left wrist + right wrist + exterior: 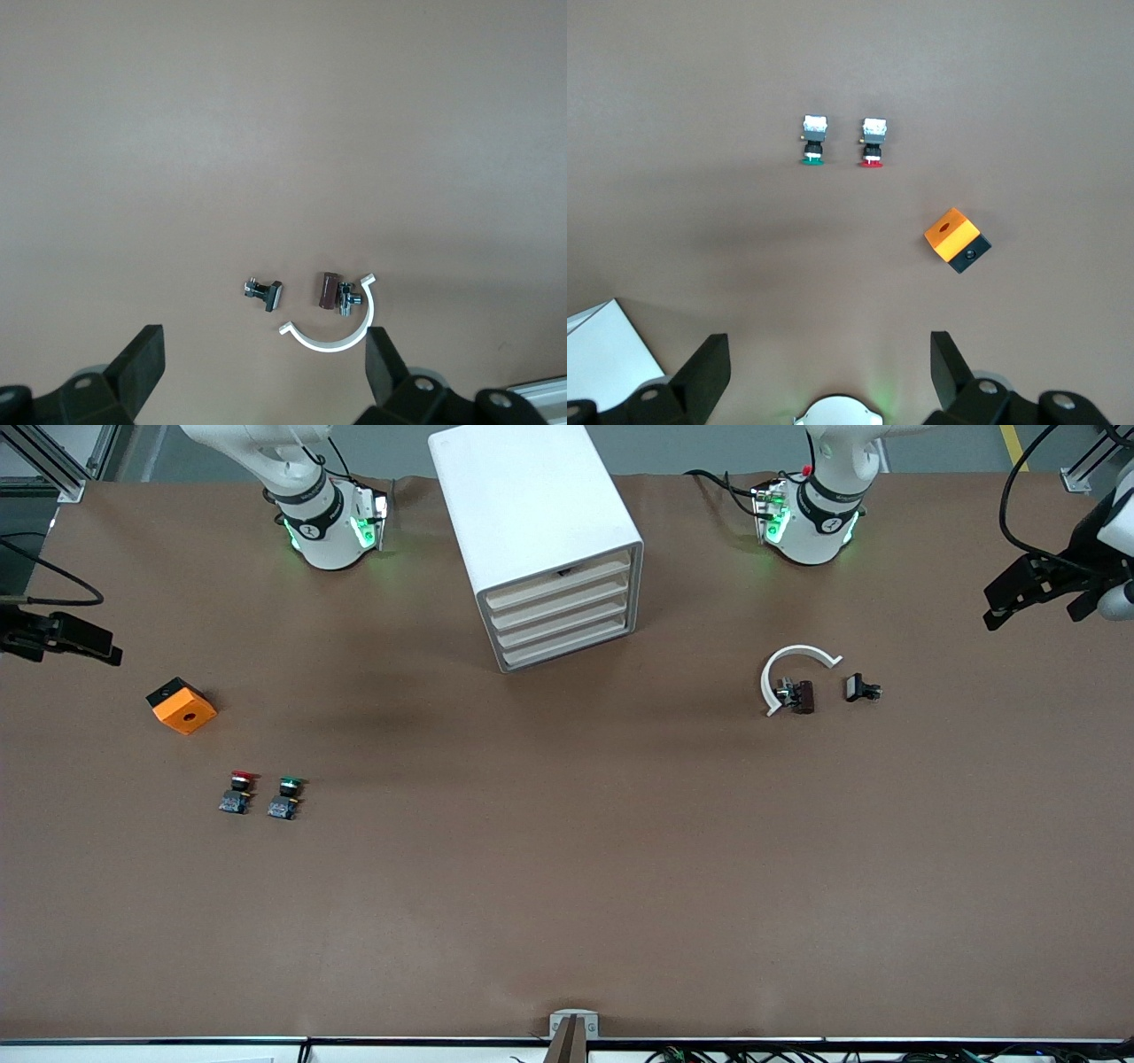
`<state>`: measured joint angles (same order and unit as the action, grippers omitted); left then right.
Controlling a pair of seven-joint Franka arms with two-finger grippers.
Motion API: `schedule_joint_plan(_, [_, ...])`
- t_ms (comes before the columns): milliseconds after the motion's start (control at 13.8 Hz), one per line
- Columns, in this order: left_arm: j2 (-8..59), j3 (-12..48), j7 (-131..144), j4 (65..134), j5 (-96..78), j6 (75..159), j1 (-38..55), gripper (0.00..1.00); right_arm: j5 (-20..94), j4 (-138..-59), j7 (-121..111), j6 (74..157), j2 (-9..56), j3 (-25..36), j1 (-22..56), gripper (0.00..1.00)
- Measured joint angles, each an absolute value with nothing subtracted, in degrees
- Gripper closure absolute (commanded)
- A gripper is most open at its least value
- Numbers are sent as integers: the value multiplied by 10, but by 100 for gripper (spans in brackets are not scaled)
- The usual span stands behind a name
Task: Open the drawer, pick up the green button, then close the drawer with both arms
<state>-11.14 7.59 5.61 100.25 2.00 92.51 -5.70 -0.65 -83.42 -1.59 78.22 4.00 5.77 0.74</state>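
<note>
The green-capped button [286,797] stands on the brown table toward the right arm's end, beside a like red-capped button [236,793]. Both show in the right wrist view, green [813,140] and red [873,142]. The white drawer cabinet [540,531] stands between the arm bases, with all its drawers [563,615] shut. My right gripper [106,651] is open and empty, up over the table's edge at the right arm's end; it shows open in its wrist view [828,372]. My left gripper [997,607] is open and empty, up over the left arm's end [263,367].
An orange and black box [182,706] lies farther from the front camera than the buttons [957,239]. A white half-ring clamp [791,673], a brown part [802,696] and a small black part [861,688] lie toward the left arm's end.
</note>
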Motion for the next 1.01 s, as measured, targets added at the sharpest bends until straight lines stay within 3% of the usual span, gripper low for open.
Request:
schedule_joint_plan(506, [-77, 73, 56, 965, 1, 925, -57, 0, 2, -863, -16, 781, 11, 60, -5, 0])
schedule_joint_plan(1013, [-20, 71, 56, 914, 1, 923, -59, 0, 7, -975, -18, 855, -76, 58, -25, 0])
